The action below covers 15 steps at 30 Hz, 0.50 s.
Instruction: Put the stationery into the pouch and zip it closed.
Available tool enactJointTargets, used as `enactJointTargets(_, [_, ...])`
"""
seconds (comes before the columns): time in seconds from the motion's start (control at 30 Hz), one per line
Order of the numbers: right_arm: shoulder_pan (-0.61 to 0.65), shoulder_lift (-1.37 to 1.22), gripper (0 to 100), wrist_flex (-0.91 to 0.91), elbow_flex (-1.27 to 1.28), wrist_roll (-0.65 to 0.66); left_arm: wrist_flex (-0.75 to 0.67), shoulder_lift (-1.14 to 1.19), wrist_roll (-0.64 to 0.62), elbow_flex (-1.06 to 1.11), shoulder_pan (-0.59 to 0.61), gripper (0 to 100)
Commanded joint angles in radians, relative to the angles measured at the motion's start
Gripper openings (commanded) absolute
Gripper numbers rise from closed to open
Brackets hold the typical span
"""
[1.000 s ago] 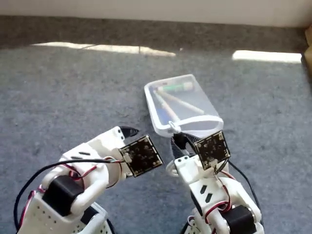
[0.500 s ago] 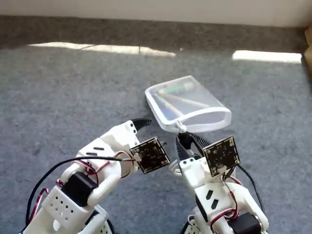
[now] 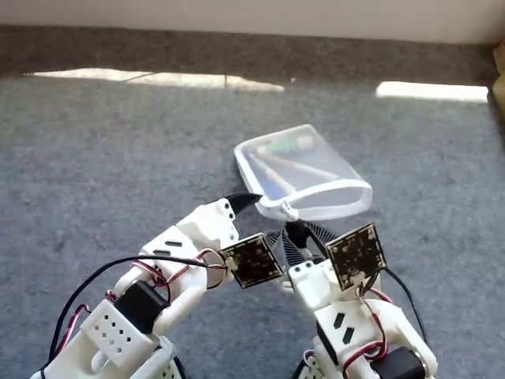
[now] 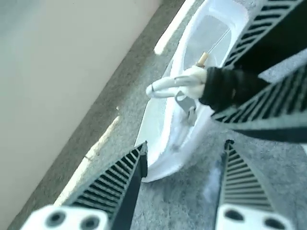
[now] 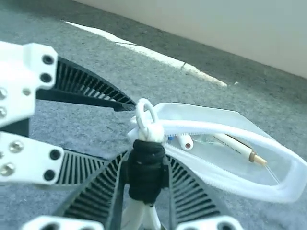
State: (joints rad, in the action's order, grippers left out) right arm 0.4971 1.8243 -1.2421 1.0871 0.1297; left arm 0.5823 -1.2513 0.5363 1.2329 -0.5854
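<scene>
The translucent white pouch [image 3: 308,167] lies on the grey carpet with its mouth toward the arms and gaping. Pens [image 3: 293,163] and a green-tinted item [image 3: 282,145] lie inside; a pen tip [image 5: 238,149] shows through the opening. My right gripper [image 3: 294,230] is shut on the white zipper pull [image 5: 145,116] at the pouch's near edge, holding that edge raised. My left gripper [image 3: 251,207] is open at the pouch's near left corner [image 4: 165,143], one finger [image 4: 117,184] on each side, just short of touching it.
Grey carpet [image 3: 118,150] spreads all around the pouch, with sunlit strips along the far wall [image 3: 166,77]. A brown object [image 3: 499,83] stands at the far right edge. The two arms sit close together in front of the pouch.
My left arm has advanced toward the pouch's near left corner. The right gripper has stayed shut on the zipper pull, and the pouch has tilted and shifted slightly.
</scene>
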Motion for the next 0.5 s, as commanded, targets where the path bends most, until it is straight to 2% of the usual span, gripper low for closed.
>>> enactJointTargets(0.0, [0.03, 0.013, 0.5, -0.002, -0.073, -0.002, -0.078, 0.117, 0.005, -0.018, -0.008, 24])
enactJointTargets(0.2, [0.028, 0.013, 0.5, -0.024, -0.073, -0.002, -0.164, 0.236, -0.018, -0.016, -0.004, 23])
enactJointTargets(0.47, [0.027, 0.013, 0.5, -0.022, -0.073, -0.002, -0.172, 0.174, -0.043, -0.008, -0.004, 9])
